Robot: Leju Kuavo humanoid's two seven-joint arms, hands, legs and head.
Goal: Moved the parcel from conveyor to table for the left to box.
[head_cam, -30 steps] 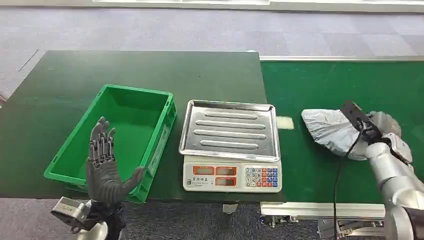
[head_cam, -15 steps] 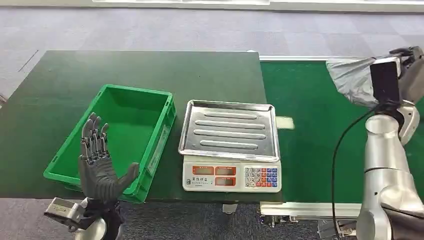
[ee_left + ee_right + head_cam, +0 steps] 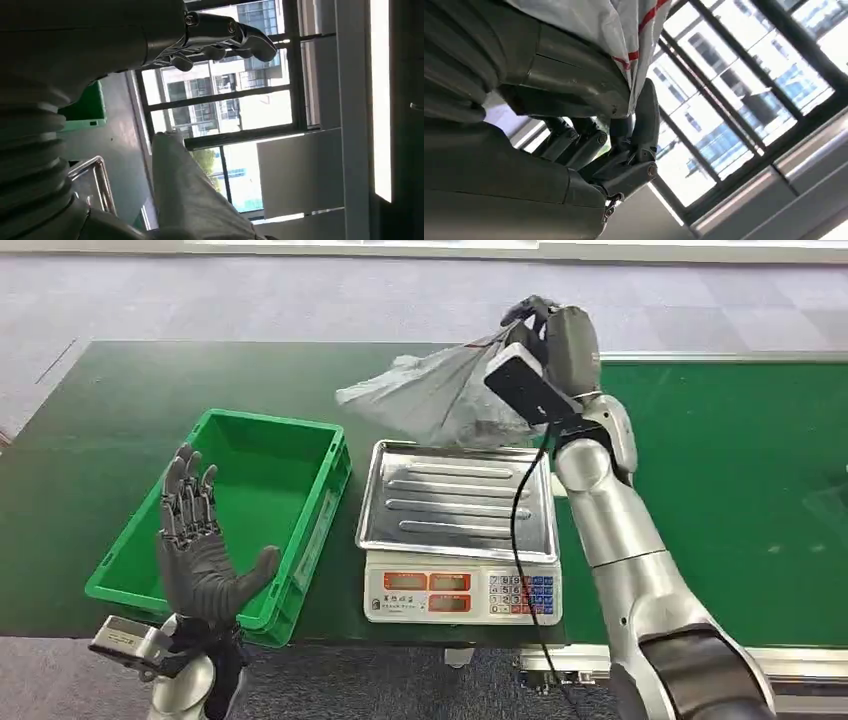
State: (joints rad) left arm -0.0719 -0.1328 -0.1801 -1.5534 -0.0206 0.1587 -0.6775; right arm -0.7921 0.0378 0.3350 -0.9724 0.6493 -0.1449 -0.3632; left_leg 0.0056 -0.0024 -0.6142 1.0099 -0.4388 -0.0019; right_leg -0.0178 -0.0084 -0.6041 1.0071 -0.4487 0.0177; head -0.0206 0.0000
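Grey carpet tiles [image 3: 300,290] stretch behind a dark green matte table [image 3: 250,390], and beside it runs the brighter green conveyor belt [image 3: 740,470] with its pale metal edge. We take the weighing scale [image 3: 460,530] as our landmark: a white body with red displays and a coloured keypad, topped by a shiny ribbed steel tray [image 3: 458,500].

Above the far edge of that tray we see the parcel [image 3: 430,400], a soft, crumpled grey plastic mail bag, hanging in the air clear of the scale. Our right hand [image 3: 545,330] grips it by its bunched end, dark fingers [image 3: 644,125] closed over the plastic; the right wrist view shows white film with a red stripe pinched against the thumb.

Just beside the scale, on the side away from the belt, sits a rectangular green plastic crate [image 3: 240,510] with smooth walls and a rolled rim. Near the crate's front corner, our left hand [image 3: 200,560] is raised palm out, fingers spread apart and holding nothing.

Through the wrist views we see tall windows with dark frames [image 3: 295,75] and buildings outside.
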